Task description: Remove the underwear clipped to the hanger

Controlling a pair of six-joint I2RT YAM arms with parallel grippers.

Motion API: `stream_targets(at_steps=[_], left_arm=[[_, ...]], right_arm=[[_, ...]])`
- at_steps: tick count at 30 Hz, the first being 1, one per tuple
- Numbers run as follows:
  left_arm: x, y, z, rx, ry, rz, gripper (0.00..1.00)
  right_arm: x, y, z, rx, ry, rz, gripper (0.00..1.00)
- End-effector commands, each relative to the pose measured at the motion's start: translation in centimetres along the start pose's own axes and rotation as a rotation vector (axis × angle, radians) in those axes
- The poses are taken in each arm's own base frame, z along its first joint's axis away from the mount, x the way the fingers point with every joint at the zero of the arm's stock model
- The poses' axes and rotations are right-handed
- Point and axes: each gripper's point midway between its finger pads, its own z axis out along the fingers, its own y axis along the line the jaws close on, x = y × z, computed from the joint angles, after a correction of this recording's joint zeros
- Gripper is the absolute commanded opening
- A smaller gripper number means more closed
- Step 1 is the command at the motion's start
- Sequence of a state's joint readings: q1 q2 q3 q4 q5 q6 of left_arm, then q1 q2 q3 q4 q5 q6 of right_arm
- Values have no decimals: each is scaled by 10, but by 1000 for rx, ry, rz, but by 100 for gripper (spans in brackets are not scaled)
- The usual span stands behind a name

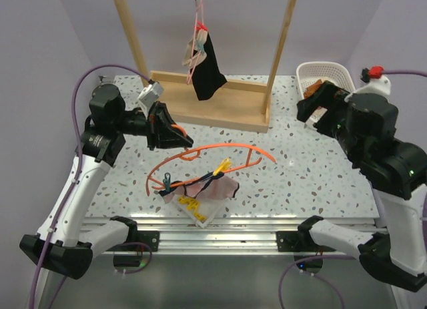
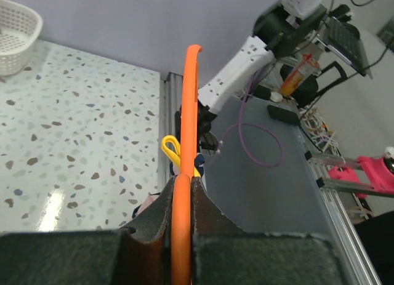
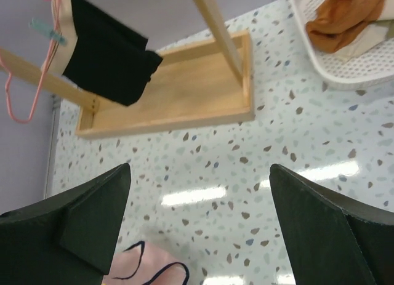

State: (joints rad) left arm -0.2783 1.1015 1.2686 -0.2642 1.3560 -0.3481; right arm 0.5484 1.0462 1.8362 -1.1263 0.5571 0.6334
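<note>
Above the near edge of the worktop (image 1: 300, 175), the pale pink briefs (image 1: 217, 189) hang crumpled from the orange hanger (image 2: 188, 125), pinned by a yellow clip (image 1: 222, 166) and a bluish clip (image 1: 167, 185). The left pincer (image 2: 181, 199) is clamped tight on the hanger's hook and holds the whole hanger up. The right pincer (image 3: 198, 174) hangs wide apart with nothing in it, up near the white basket (image 1: 333, 69).

The second pair, the black briefs (image 1: 208, 72) with the tan panel, dangles from a pink hanger (image 1: 193, 52) on the wooden rack (image 1: 220, 99), well apart from both arms.

Both garments look feather-light and floppy. They'll likely stretch before a clip lets go, so I'd pinch the cloth right beside a clip and pull straight out with the hanger braced.

Hard to read: how many clips actually bite the pink pair, what the white piece (image 1: 197, 214) just below it is, and the rack's top, which is cut off above.
</note>
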Motion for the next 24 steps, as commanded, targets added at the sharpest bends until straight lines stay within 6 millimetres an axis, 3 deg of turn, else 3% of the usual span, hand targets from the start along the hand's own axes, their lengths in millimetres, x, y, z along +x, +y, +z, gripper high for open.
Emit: stream_targets(at_steps=[1,2,3,6,7,12,13,18,24], left_arm=[[10,-41,-5,167,38,109,0],[12,-49,-6,182,41,127,0],[13,-52,-7,191,43,130,0],[15,-62,-7,216,50,145,0],[17,-63,-7,226,54,142,0],[17,-68,-7,255,65,150,0],[20,-69,-7,269,72,145,0],[29,-71,-8,302,102,147,0],[37,-72,-5,327,121,118,0]], right_arm=[[46,35,12,-124,259,-98,98],[59,45,20,-148,324,-111,98],[75,64,13,-256,423,-99,98],[108,82,21,-368,613,-44,98],[117,96,10,-490,723,12,98],[160,116,-3,-650,1004,144,98],[161,121,-16,-713,1054,180,98],[179,126,-36,-815,1215,308,95],[191,121,-60,-822,1338,272,94]])
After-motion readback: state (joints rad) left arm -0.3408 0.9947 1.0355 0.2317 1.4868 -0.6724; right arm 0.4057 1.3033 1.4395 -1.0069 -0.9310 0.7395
